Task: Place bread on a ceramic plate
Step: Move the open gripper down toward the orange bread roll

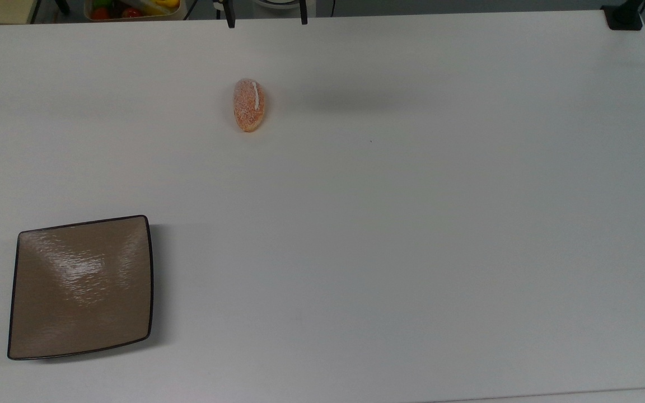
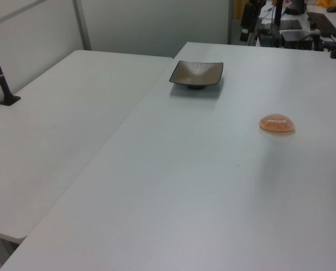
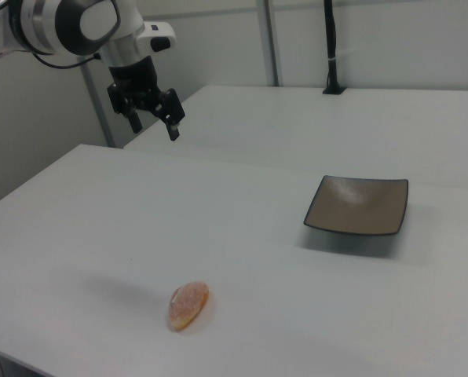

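Observation:
The bread (image 1: 249, 105), a small oval orange-tan roll with a white stripe, lies on the white table (image 1: 389, 235) toward the top view's upper middle. It also appears as the bread (image 2: 277, 123) and the bread (image 3: 188, 305). The square tan-brown ceramic plate (image 1: 82, 285) with a dark rim sits bare at the top view's lower left, far from the roll; it is the plate (image 2: 197, 73) and the plate (image 3: 358, 206) in the side views. My gripper (image 3: 154, 124) hangs high above the table at the right view's upper left, open and holding nothing, well away from both.
A second white table (image 2: 55, 130) adjoins along a seam. A black post (image 3: 330, 47) stands at its far side. A bin of colourful items (image 1: 132, 8) lies beyond the top view's upper edge, and a black clamp (image 1: 625, 17) sits at the table's corner.

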### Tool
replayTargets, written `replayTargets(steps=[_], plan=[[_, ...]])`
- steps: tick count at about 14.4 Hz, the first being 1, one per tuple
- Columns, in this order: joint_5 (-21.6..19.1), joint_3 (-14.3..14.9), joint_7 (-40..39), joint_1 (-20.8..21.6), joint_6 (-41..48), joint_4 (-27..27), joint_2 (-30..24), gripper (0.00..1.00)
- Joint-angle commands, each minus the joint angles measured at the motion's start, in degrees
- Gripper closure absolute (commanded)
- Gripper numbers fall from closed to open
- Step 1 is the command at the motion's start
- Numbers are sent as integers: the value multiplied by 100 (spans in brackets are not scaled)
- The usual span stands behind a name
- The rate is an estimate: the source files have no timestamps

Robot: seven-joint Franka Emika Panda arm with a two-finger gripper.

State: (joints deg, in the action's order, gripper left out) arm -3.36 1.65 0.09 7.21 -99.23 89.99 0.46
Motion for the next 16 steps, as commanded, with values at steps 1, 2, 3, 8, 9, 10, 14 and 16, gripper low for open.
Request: replayTargets(steps=[1,2,3,8,9,10,14,16], plan=[[-69,20,-176,17,129,151,-177,0],[-69,19,-167,17,132,151,-187,0],[-69,28,-167,17,158,142,-196,0],[-60,28,-158,17,333,151,-204,0],[-69,20,-167,17,360,151,-213,0],[-60,28,-176,8,456,185,-248,0],[-60,19,-211,69,808,527,-485,0],[-25,11,-211,78,844,765,-591,0]])
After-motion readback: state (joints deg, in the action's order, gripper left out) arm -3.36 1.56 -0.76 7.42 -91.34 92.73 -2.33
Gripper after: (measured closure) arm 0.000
